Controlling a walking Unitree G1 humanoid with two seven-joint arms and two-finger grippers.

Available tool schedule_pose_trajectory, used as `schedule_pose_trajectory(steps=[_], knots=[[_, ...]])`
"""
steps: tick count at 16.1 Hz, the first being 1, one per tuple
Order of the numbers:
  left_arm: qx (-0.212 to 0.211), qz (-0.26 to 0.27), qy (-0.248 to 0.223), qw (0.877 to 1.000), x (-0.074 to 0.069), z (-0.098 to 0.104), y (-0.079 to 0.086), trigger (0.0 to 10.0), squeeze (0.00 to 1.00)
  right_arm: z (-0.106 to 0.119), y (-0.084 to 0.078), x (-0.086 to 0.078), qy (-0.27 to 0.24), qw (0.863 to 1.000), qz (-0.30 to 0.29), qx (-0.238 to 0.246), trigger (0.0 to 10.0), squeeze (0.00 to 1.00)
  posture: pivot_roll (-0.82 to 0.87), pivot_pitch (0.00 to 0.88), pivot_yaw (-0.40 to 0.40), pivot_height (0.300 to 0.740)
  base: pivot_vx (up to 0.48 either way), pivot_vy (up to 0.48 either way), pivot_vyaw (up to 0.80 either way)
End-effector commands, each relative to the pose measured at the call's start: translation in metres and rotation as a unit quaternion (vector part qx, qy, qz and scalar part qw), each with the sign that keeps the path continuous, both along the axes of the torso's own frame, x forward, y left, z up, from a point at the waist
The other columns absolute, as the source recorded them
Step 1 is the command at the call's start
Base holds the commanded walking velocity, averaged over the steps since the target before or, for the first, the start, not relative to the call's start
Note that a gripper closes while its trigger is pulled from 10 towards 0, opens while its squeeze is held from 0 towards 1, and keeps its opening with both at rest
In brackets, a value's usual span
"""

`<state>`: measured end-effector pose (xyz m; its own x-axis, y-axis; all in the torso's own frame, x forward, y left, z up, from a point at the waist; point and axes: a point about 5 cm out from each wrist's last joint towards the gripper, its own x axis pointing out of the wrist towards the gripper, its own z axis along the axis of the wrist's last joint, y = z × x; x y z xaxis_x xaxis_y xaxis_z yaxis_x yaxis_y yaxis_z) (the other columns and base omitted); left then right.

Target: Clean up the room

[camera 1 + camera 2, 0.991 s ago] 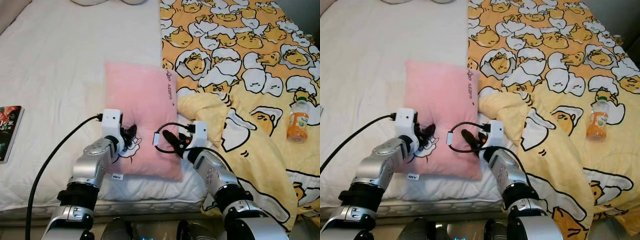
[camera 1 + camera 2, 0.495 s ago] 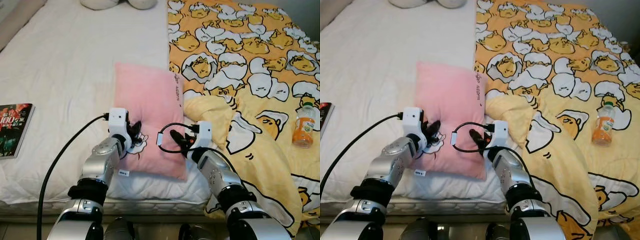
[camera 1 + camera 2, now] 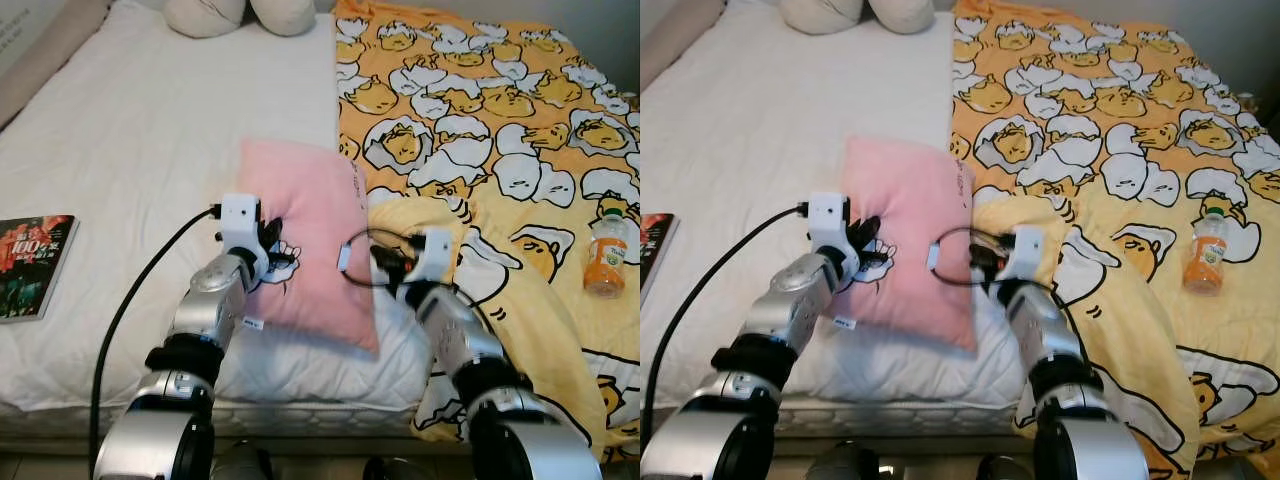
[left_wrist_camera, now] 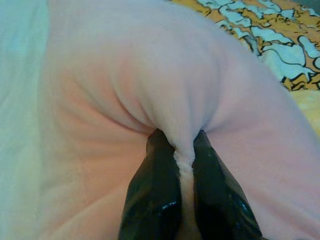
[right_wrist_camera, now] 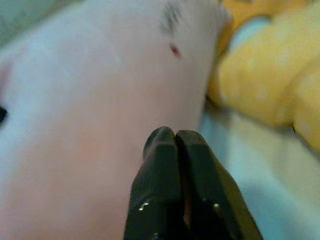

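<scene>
Left tool (image 4: 184,150) clenched on a pinched fold of the pink pillow (image 3: 310,240), in from its left edge. Right tool (image 5: 175,142) closed, fingers pressed together, nothing visibly between them, tips at the pillow's right edge. Both arms reaching forward over the bed (image 3: 130,150). Orange bottle (image 3: 604,255) well right of the pillow, on the yellow blanket (image 3: 500,130).

Left end effector (image 4: 184,150) pinches fabric; right end effector (image 5: 175,137) seems closed.

Home bedroom, white-sheeted bed (image 3: 130,150), cartoon-print duvet (image 3: 480,110), pillows (image 3: 240,14)
</scene>
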<state>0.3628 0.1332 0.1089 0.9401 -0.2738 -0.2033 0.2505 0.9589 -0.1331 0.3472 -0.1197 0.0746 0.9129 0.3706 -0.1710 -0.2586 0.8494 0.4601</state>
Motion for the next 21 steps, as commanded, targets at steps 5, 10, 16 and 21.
schedule_pose_trajectory(steps=[5, 10, 16, 21], knots=[[0.032, -0.008, -0.170, 0.985, 0.027, 0.088, -0.001, 0.0, 0.00, 0.109, -0.018, 0.032, -0.215, 0.976, -0.038, -0.021, 0.0, 0.00, -0.03, 0.000, 0.006, 0.740, 0.000, 0.000, 0.00], [0.033, -0.006, -0.139, 0.990, 0.023, 0.066, -0.004, 0.0, 0.00, 0.064, -0.019, 0.021, -0.125, 0.988, -0.070, -0.058, 10.0, 0.00, -0.03, 0.000, 0.007, 0.740, 0.000, 0.000, 0.00], [0.012, -0.015, -0.117, 0.993, 0.018, 0.054, -0.012, 0.0, 0.00, 0.022, -0.008, -0.002, -0.045, 0.997, -0.060, -0.010, 10.0, 1.00, -0.03, 0.000, 0.006, 0.740, 0.000, 0.000, 0.00], [0.045, 0.027, -0.185, 0.981, 0.024, 0.083, 0.015, 0.0, 0.00, 0.043, -0.032, -0.034, -0.210, 0.948, -0.147, -0.189, 10.0, 1.00, -0.02, 0.000, -0.004, 0.740, 0.000, 0.000, 0.00]])
